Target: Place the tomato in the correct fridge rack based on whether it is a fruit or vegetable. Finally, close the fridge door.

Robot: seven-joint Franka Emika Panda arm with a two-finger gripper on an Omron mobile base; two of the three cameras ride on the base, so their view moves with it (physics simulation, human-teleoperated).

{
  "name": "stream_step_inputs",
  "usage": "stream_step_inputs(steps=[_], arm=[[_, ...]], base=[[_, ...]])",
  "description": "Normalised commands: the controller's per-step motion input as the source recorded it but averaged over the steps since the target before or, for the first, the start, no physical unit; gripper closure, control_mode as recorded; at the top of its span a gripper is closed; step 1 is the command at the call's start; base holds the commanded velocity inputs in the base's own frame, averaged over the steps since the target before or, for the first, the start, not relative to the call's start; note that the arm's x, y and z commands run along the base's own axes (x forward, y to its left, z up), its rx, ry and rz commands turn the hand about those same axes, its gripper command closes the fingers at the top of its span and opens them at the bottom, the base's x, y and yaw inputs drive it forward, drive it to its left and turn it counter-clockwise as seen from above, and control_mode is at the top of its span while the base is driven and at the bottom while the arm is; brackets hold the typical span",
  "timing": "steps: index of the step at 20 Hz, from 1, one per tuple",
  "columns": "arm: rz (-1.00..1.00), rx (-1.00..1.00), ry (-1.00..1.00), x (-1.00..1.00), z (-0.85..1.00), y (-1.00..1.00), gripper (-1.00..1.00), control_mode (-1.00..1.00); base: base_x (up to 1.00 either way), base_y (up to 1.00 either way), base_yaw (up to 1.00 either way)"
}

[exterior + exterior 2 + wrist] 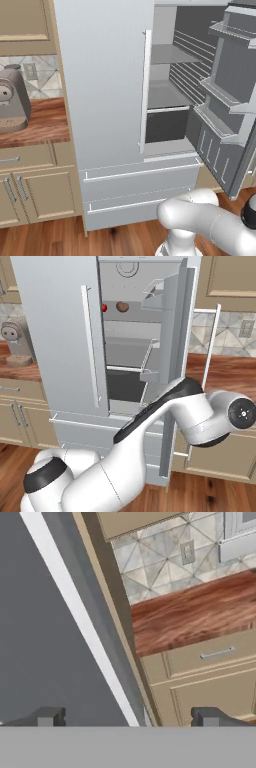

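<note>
Tomato (104, 307) sits on the upper fridge shelf (131, 318), near the left end, a brown lump (122, 306) just beside it on the same shelf. Both are inside the fridge, well apart from my claw (128, 718) and off to its side; my hand faces the outer face of the open door (45, 637), not the shelves.

Claw is released: both tips stand wide apart with nothing between them. I hold nothing. Ahead of the claw, left half, runs the grey door panel with its pale edge strip (80, 619) slanting down along its side. Right of that, past the door edge, lie the wooden counter (195, 614), a drawer (210, 654) below it, and tiled wall with an outlet (187, 552) above.

Progress, as I judge it: the tomato already rests on a rack, so the placing part looks done. Whether that rack is the right one for it I cannot tell from here. What is left is the door. It hangs open, swung out to the right of the fridge, its bins (222, 97) facing the shelves. My arm (165, 411) reaches round toward its outer side, which suits a push to close it.

Coffee machine (12, 100) on the left counter, far from everything that matters.
</note>
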Motion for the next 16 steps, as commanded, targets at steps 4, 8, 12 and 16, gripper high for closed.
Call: stream_step_inputs(steps=[4, 8, 12, 16], arm=[[0.16, 0.0, -0.04, 0.05, 0.0, 0.44, -1.0, -1.0], [0.16, 0.0, -0.05, 0.11, 0.0, 0.43, -1.0, -1.0], [0.15, 0.01, -0.03, 0.23, 0.0, 0.36, -1.0, -1.0], [0.14, 0.03, -0.01, 0.23, 0.0, 0.34, -1.0, -1.0]], base=[[0.0, 0.0, 0.0], [0.0, 0.0, 0.0], [0.0, 0.0, 0.0], [0.0, 0.0, 0.0]])
